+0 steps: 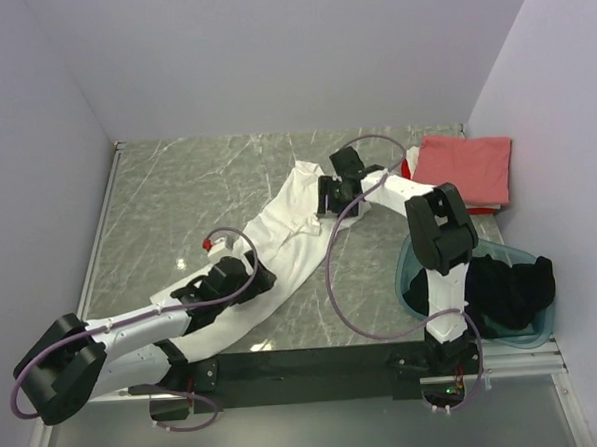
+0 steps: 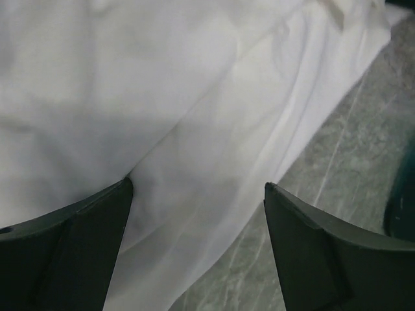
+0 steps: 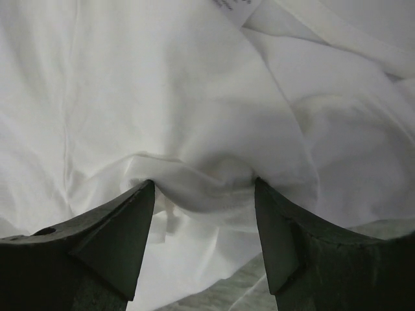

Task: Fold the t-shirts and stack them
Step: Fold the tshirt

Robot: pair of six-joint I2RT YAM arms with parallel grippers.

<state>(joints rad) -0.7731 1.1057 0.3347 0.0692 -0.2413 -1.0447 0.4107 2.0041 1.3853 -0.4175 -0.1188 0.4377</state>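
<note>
The fold of the white t-shirt (image 1: pixel 279 235) looks barely begun: left hand (image 2: pixel 198 184) and right hand (image 3: pixel 204 184) both gape over the cloth beneath them and must pinch it next.

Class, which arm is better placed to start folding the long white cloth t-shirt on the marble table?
Right, probably: the right gripper has the long white cloth t-shirt bunched between its fingers at the far end, whereas the left gripper has its fingers spread over flat cloth.
</note>
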